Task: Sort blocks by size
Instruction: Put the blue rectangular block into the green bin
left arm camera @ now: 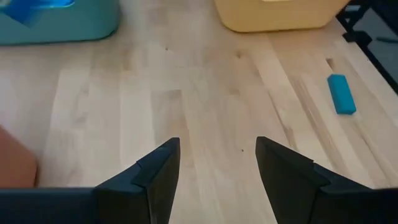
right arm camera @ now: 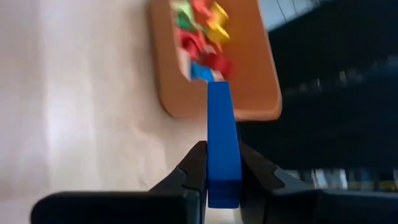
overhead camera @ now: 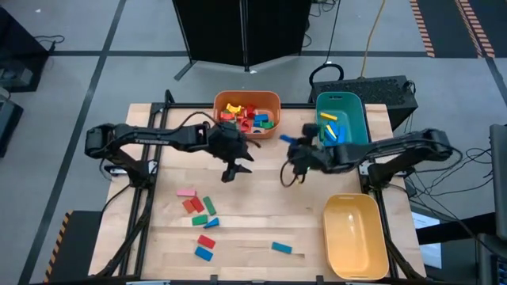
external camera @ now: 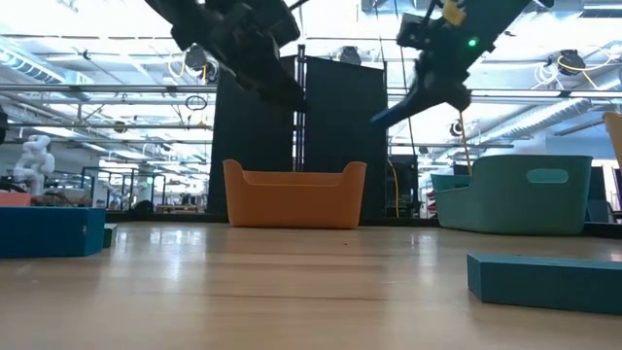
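High view: nine blocks [overhead camera: 203,207] on table; left claw [left arm camera: 217,168] spread, right claw [right arm camera: 222,171] pinching one blue block [right arm camera: 222,140]

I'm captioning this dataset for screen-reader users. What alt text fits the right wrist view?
The right gripper holds a long blue block upright between its dark fingers, above a pale wooden table. Beyond it sits an orange bin holding red, yellow, green and blue blocks.
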